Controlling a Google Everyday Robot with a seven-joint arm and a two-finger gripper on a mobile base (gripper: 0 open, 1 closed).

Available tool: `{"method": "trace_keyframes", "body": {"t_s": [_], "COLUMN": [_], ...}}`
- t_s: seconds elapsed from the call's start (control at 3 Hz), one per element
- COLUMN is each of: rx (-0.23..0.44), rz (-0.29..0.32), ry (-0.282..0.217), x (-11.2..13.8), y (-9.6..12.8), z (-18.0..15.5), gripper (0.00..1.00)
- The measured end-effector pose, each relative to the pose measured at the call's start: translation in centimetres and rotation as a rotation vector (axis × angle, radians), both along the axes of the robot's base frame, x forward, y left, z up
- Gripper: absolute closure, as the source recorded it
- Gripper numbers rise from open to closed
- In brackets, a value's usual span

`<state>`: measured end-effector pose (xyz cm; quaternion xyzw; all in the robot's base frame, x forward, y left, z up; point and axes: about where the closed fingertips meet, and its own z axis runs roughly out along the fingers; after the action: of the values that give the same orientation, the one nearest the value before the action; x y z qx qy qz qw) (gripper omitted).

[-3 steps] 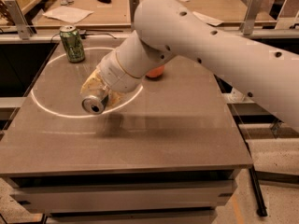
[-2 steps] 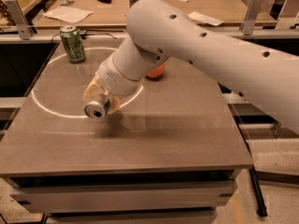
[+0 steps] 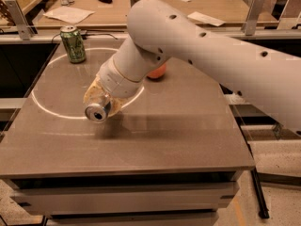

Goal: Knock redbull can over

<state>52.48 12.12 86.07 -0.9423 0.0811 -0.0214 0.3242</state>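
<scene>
The redbull can (image 3: pixel 97 113) shows only its silver top with the pull tab, turned toward the camera. It is tipped far over, low over the left middle of the table (image 3: pixel 188 131), and its body is hidden. My gripper (image 3: pixel 99 99) is right over and around the can, at the end of the big white arm (image 3: pixel 197 46) that reaches in from the right. The gripper covers most of the can.
A green can (image 3: pixel 74 44) stands upright at the table's back left. An orange round object (image 3: pixel 158 71) sits behind the arm near the table's middle. A bright ring of light (image 3: pixel 47 111) lies on the tabletop. Desks with papers stand behind.
The gripper and the tipped can have moved down a little. The green can has not moved.
</scene>
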Motion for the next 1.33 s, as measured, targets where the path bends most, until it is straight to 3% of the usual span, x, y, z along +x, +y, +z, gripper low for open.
{"method": "trace_keyframes", "body": {"t_s": [0.33,0.67,1.33], "rx": [-0.007,-0.051,-0.147], "rz": [0.007,0.011,0.016], "ry": [0.016,0.017,0.003], "x": [-0.18,-0.23,-0.24], "y": [-0.07,-0.18,-0.31], "z": [-0.47,-0.76,-1.14], "gripper": [1.00,0.84,0.36]}}
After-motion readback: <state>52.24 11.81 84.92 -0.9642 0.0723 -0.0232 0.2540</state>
